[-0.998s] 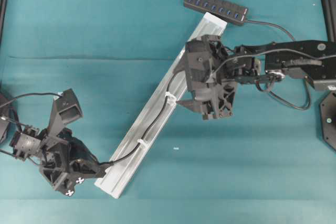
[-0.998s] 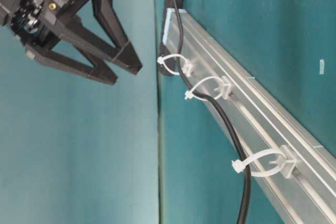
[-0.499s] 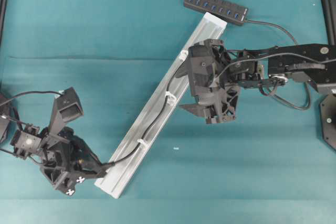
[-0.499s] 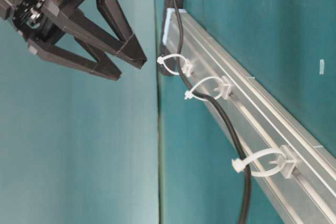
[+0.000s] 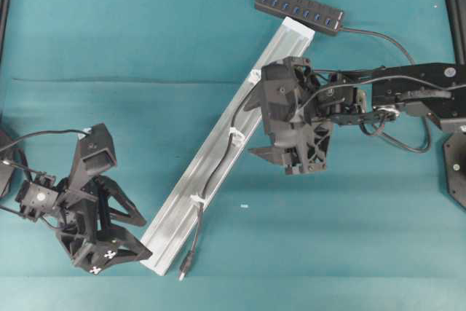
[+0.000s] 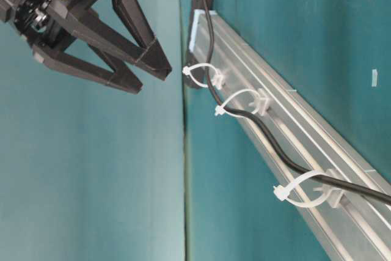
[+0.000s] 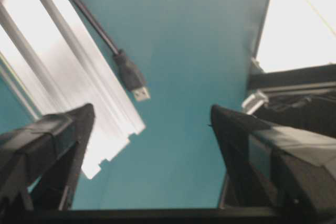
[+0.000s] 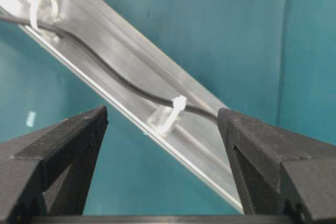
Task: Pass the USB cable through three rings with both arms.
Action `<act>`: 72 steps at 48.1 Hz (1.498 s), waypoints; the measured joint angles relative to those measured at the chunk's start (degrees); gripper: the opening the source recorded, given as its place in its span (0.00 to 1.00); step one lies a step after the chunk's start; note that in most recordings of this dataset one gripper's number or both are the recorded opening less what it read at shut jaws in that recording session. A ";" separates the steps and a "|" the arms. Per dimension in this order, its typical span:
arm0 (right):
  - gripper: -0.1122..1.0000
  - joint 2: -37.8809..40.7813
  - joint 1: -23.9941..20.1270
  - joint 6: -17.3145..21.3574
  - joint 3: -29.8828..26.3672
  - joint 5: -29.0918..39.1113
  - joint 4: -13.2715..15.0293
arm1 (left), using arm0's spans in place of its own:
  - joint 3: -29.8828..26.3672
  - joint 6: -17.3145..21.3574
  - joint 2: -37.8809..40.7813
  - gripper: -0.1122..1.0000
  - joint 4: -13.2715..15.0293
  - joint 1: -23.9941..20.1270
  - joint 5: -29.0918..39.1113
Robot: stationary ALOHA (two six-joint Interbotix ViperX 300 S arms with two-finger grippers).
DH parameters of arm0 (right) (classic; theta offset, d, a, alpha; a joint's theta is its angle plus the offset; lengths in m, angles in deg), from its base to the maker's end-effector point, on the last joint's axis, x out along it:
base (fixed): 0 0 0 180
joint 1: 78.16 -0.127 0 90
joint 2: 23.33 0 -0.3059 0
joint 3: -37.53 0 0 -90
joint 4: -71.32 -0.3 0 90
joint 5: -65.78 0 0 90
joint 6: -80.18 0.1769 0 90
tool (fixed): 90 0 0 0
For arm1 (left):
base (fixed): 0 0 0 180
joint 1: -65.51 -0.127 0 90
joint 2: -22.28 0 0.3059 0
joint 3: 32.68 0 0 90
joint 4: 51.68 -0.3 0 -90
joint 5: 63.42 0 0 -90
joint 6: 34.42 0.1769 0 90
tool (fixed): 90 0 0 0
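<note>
Nearest the bottom edge of the overhead view, the left gripper [image 5: 138, 237] sits at the lower left of the teal table [image 5: 145, 49], its two black fingers spread wide and holding nothing. Just beside it, to the right, the free end of the USB cable [image 5: 198, 227] lies loose on the table; its small plug [image 5: 183, 273] with the metal tip points down and away from the lower end of the silver rail [image 5: 218, 154]. In the left wrist view the plug [image 7: 135, 84] lies on the table below the open fingers without touching either one.

Further up, the black cord runs along the rail, which lies diagonally from lower left to upper right. It passes through all three white rings: the lowest ring [image 5: 196, 199], the middle ring [image 5: 235, 135] and the top ring [image 5: 254, 76]. The table-level view shows the cord threaded inside each loop.

Beyond the middle ring, the right gripper [image 5: 251, 125] hovers beside the rail with its fingers spread apart, gripping nothing.

Farthest away, a black hub [image 5: 298, 9] with blue sockets lies at the rail's upper end.
</note>
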 measured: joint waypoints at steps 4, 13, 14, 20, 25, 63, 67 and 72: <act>0.89 0.00 -0.18 1.85 -0.09 0.00 0.09 | -0.18 1.05 0.00 0.96 0.00 -0.09 -0.26; 0.88 -1.32 -0.79 5.63 0.09 -0.18 0.09 | -1.67 5.10 -1.32 0.96 0.00 -1.14 -0.88; 0.88 -1.67 -0.79 5.89 0.09 -0.18 0.00 | -1.76 5.71 -1.67 0.96 0.09 -1.41 -0.88; 0.88 -4.22 -0.79 7.38 0.44 -0.18 0.09 | -2.90 9.67 -4.22 0.96 0.00 -3.34 -0.97; 0.89 -7.03 -0.79 7.82 1.41 -0.53 0.09 | -2.99 12.92 -6.15 0.96 0.00 -4.66 -0.97; 0.88 -33.13 0.09 8.00 17.23 -6.77 0.00 | 0.53 35.77 -26.98 0.95 0.00 -14.24 -0.88; 0.88 -35.95 0.62 8.00 18.37 -6.77 0.09 | 0.79 38.67 -29.53 0.93 0.00 -14.24 -0.88; 0.88 -39.64 1.14 8.09 19.51 -6.33 0.09 | 0.97 40.87 -32.52 0.91 0.00 -14.50 -0.44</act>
